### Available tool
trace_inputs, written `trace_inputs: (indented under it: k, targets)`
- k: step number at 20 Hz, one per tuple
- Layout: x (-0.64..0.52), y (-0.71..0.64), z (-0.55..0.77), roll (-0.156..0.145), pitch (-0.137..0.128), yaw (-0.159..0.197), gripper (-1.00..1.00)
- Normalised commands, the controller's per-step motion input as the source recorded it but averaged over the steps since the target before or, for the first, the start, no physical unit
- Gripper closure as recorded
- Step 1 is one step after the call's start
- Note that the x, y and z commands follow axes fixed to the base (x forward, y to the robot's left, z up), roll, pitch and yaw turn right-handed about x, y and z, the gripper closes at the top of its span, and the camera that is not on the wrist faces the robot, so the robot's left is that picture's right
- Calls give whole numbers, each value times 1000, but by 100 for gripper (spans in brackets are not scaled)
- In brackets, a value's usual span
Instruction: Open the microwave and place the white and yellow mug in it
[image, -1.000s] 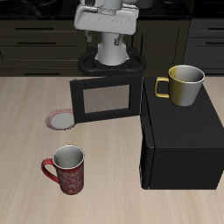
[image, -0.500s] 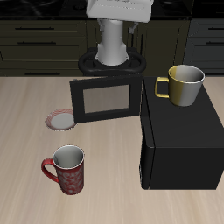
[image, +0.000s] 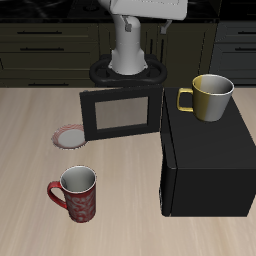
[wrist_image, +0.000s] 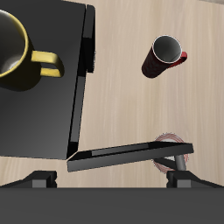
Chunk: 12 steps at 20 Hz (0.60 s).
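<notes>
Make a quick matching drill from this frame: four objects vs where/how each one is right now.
1 microwave door
2 white and yellow mug
3 red mug
4 plate

a on top of the microwave
b swung open
c near the table's front edge
d on the table, partly behind the door

Pairs: 1-b, 2-a, 3-c, 4-d

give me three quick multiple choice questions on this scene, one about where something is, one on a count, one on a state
1. Where is the white and yellow mug?
A. on top of the microwave
B. inside the microwave
C. on the table beside the red mug

2. How many mugs are in view?
A. one
B. two
C. three

3. What state is the microwave door in?
A. shut
B. swung open
C. missing

Answers: 1 A, the mug stands on the black top. 2 B, one yellow, one red. 3 B, the door stands out sideways from the box.
</notes>
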Motion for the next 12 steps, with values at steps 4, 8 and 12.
trace_inputs:
  k: [4,8,12]
  targets:
    - [192,159,102,4,15,-31,-100]
    - [211,279,62,34,37,-38,-100]
    - [259,188,93,-2,-3,-12,-100]
